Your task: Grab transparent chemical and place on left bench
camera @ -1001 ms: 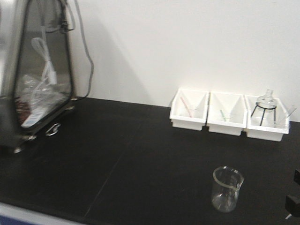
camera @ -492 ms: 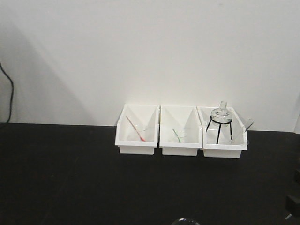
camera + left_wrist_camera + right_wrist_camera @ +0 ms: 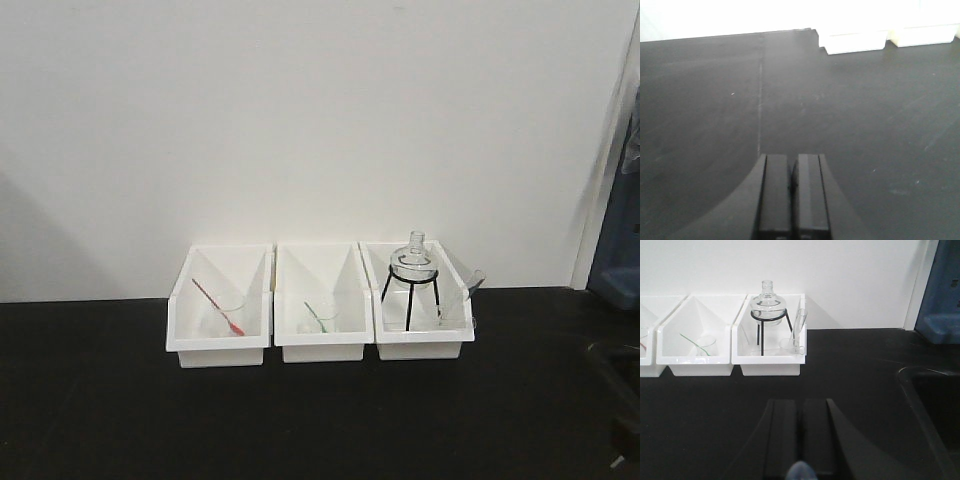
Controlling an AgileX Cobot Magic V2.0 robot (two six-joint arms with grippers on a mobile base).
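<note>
- While you plan the reach, note that the clear beaker (image 3: 455, 312) stands in the rightmost white bin (image 3: 420, 348) of three, at that bin's right end, in the middle right of the front view.
- Its pale stick (image 3: 472, 281) leans up and to the right over the bin's rim. The beaker itself looks upright, though its glass is faint against the white wall.
- Sharing that bin, a round flask (image 3: 413, 262) on a black tripod (image 3: 410, 300) stands just beside the beaker on the picture's left, so room is tight on that side.
- Your right pincer (image 3: 800, 405) is closed with its fingers pressed together, and it holds nothing. It sits low in the centre of its own view.
- From that pincer the beaker lies ahead and a touch left of its line, well apart across bare black table (image 3: 855, 375).
- Your left pincer (image 3: 792, 161) is likewise closed on nothing. From it, only the bin fronts (image 3: 855, 42) show, at the upper right edge of the frame and well off to the side.
- By these views the right arm looks nearer and better lined up. You would need to open its fingers first, then come in on the side away from the tripod.
- Leave alone the beaker with the red stick (image 3: 228, 318) and the beaker with the green stick (image 3: 320, 318) in the other two bins.
- No view shows the bench where the beaker is to go.
</note>
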